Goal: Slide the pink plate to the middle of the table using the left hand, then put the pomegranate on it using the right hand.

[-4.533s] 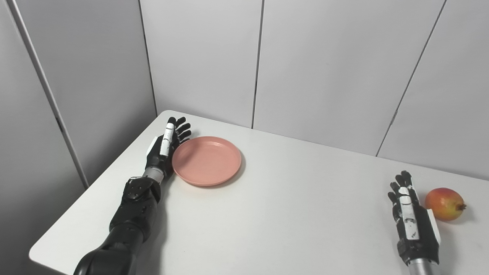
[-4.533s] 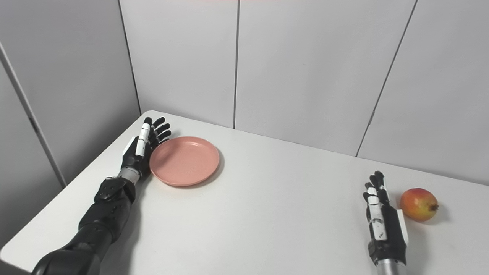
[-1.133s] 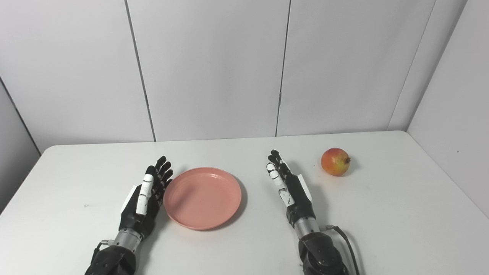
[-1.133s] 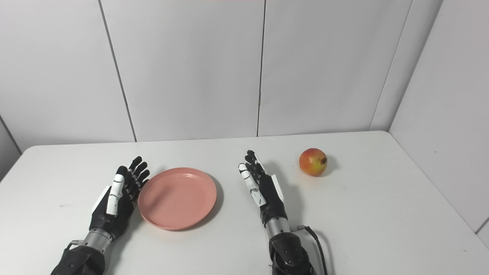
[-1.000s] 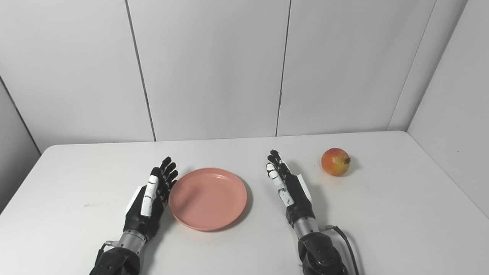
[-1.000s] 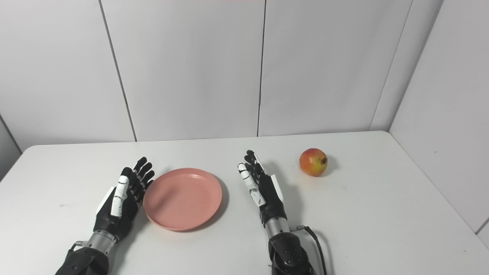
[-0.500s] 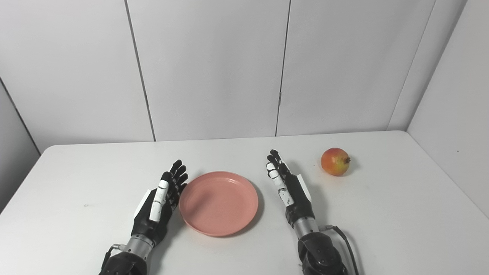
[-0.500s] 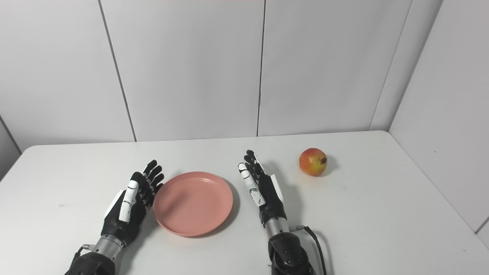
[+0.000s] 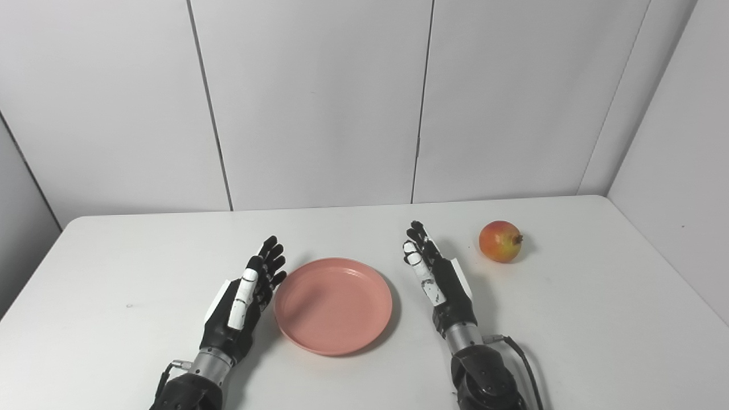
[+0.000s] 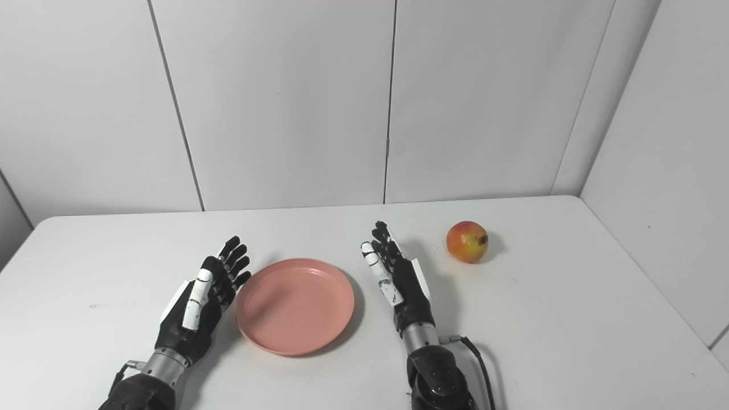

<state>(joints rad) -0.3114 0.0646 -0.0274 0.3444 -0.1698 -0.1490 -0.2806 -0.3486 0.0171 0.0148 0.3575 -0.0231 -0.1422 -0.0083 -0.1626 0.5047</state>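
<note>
My left hand [image 9: 242, 299] is open, flat against the plate's [image 9: 334, 305] left rim; the plate sits about mid-table [image 9: 598, 319]. My right hand [image 9: 438, 277] stands open just right of it, empty. The pomegranate [image 9: 500, 241] lies beyond, apart. My worry: pushing further would jam the plate into my right hand, or tip its rim. Since half a second ago the plate and left hand have slid right; the right hand edged right too.

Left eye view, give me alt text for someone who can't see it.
A pink plate lies empty near the middle of a white table, between two open black robot hands, the left hand at its rim and the right hand beside it. A pomegranate sits farther right.
</note>
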